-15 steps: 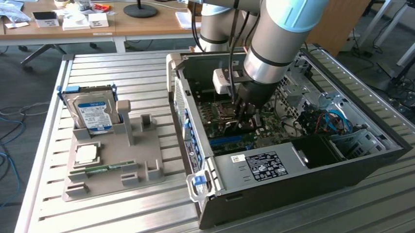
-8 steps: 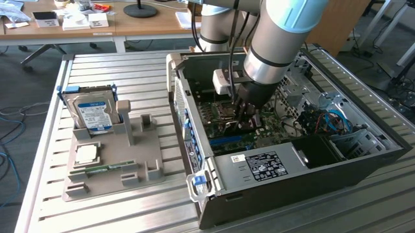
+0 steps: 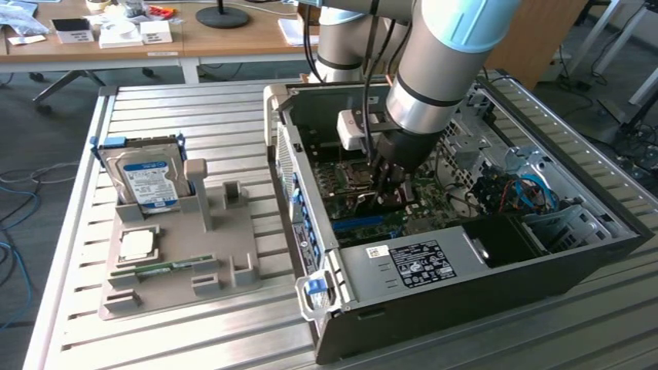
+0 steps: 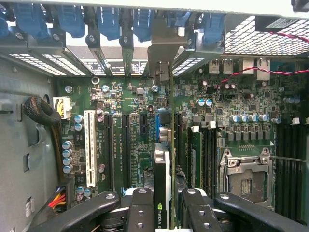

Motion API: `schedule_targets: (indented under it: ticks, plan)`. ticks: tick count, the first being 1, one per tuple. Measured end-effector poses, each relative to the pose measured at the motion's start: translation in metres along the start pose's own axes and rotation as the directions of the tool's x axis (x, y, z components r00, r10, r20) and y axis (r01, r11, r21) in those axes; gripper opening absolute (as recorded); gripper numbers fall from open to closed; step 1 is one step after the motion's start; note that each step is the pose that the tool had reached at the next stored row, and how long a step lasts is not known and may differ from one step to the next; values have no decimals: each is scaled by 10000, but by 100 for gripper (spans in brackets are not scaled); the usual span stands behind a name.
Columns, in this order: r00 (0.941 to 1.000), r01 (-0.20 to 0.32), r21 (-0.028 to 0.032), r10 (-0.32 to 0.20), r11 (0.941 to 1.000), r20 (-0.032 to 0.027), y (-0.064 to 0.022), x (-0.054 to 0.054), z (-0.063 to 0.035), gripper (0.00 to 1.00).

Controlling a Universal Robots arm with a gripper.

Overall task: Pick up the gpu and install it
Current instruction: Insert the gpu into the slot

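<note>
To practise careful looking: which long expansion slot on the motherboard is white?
The white slot beside the blue-topped capacitors; the other slots are black or blue. The gpu hangs elsewhere.

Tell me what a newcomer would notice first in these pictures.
The big robot arm reaching down into the open computer case at the exterior view's right grabs attention first. In the wrist view, the tool grips the gpu edge-on over the green motherboard. On the exterior view's left, a grey tray holds an upright hard drive.
</note>
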State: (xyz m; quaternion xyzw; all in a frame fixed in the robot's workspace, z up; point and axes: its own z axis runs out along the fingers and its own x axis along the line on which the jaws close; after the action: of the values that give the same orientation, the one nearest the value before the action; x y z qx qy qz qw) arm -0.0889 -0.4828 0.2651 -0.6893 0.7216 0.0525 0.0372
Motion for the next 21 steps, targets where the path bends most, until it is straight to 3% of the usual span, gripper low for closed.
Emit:
schedule_targets:
  ticks: [21]
  plan:
    - [10000, 0, 0, 0, 10000, 0, 0, 0, 0, 27]
